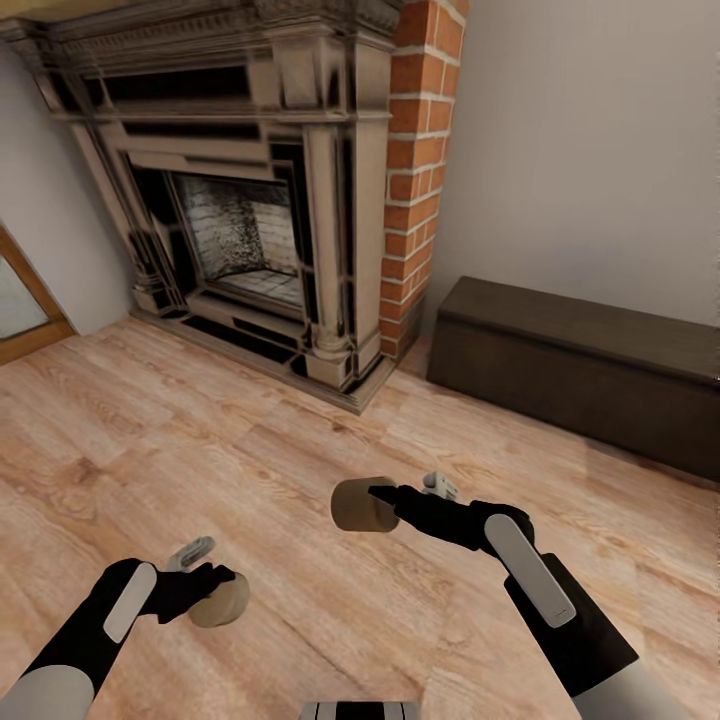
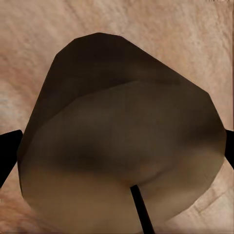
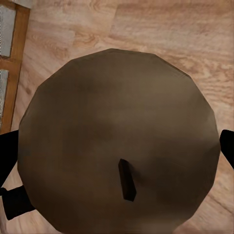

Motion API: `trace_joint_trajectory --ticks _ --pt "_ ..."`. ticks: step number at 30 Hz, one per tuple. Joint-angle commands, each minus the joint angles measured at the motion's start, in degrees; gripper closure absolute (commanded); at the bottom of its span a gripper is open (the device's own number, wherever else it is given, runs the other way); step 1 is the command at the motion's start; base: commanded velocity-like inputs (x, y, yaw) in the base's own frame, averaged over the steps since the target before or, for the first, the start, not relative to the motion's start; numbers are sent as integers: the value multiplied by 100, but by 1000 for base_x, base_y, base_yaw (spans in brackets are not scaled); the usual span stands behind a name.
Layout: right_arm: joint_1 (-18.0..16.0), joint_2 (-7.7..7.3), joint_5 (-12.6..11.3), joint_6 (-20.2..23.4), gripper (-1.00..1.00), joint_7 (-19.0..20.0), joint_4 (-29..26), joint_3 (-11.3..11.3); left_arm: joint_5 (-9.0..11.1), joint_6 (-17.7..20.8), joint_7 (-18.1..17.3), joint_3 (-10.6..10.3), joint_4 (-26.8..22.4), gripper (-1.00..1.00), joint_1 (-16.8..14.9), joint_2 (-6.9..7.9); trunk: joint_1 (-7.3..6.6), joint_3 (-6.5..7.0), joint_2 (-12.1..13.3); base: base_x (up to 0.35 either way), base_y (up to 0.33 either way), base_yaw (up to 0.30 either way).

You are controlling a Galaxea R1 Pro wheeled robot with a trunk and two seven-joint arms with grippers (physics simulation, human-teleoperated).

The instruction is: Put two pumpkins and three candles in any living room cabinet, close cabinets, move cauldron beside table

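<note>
Where wood floor (image 1: 250, 470) meets fireplace (image 1: 250, 190), the cabinet (image 1: 590, 360) stands shut.

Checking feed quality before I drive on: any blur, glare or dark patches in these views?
Head view: evenly lit, no glare, fireplace texture smeared. Left wrist view: the left candle is soft-edged, its upper part in dark shade. Right wrist view: the right candle has a dim top, wick still readable.
</note>
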Motion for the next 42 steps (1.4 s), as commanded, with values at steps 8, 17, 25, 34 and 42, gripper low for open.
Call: trace_joint_trajectory --ticks 8,17,25,34,42 --pt "-4 2 -60 0 100 -73 0 10 28 29 9 10 -4 100 -1 23 -22 205 9 -12 0 -183" --pt "-4 9 -60 0 100 -73 -5 10 83 76 8 56 1 100 -1 29 -45 428 21 -155 61 -125" --pt "-4 4 -65 0 100 -69 3 10 137 272 8 225 -5 100 -1 30 -66 597 32 -216 159 -121" --pt "-4 12 -69 0 100 -56 127 2 133 275 10 231 -6 100 -1 32 -89 767 44 -65 44 -260" --pt "-4 24 -69 0 100 -69 159 1 133 277 8 230 -6 100 -1 32 -110 914 55 -1 1 -267"
